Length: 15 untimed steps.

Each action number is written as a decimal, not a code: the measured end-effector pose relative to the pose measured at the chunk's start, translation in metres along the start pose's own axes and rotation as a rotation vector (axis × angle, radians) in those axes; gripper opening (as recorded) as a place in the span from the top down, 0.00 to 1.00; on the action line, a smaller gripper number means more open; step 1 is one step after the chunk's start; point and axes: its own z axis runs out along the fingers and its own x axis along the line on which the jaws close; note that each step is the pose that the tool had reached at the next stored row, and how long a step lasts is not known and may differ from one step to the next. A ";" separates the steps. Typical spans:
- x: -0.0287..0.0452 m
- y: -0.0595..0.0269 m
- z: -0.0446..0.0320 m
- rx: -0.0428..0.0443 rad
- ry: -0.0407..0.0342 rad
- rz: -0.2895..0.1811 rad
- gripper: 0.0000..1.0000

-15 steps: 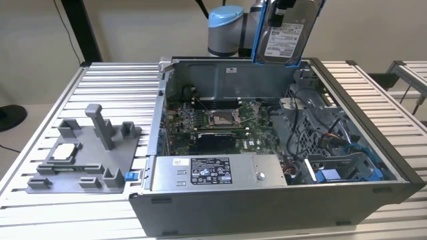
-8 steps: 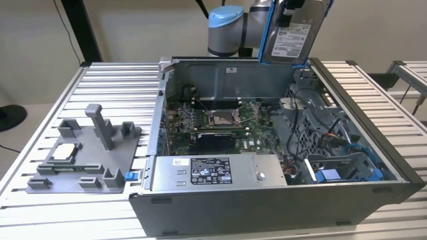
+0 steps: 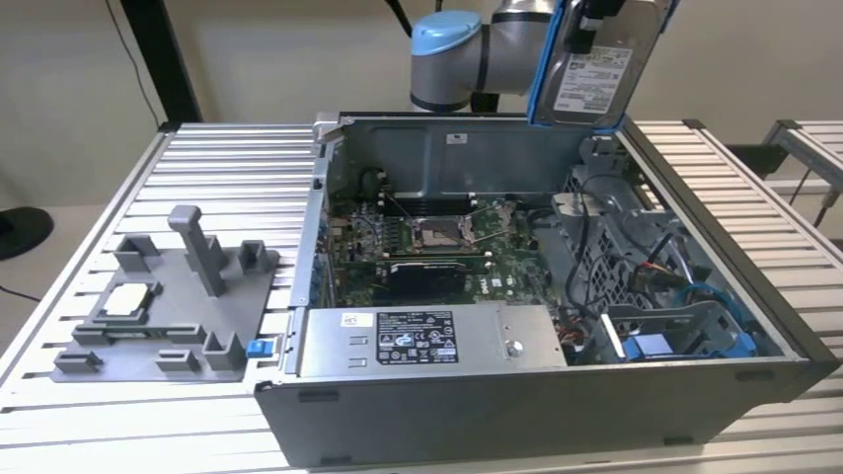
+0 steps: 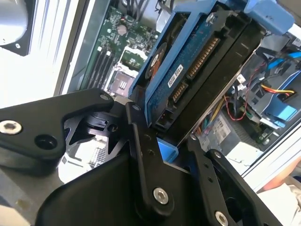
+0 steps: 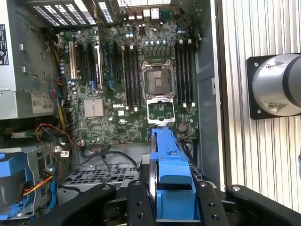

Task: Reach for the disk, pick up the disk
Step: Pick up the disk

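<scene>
Hard drive (image 3: 595,74) in its blue bracket (image 5: 169,162) is up in the air, clear above the back corner of the open computer case (image 3: 527,415), label facing out in the exterior view. Pincer (image 4: 171,146) clenched on it, black fingers (image 4: 141,141) clamping the bracketed edge in both wrist views. Motherboard (image 5: 136,89) exposed below; grey fixture (image 3: 165,306) on the slatted tabletop (image 3: 224,168), at the exterior view's left.

You've got the open computer case (image 3: 527,415) at center-right of the exterior view, on the slatted metal table (image 3: 224,158), w/ motherboard (image 3: 421,237) exposed inside and a labelled grey box (image 3: 421,341) along its front edge. At lower left sits a grey plastic fixture (image 3: 172,316) holding a small white-silver chip (image 3: 125,301).
</scene>
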 end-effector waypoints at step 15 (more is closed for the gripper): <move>-0.0005 -0.0057 0.0006 0.0068 -0.0007 0.000 1.00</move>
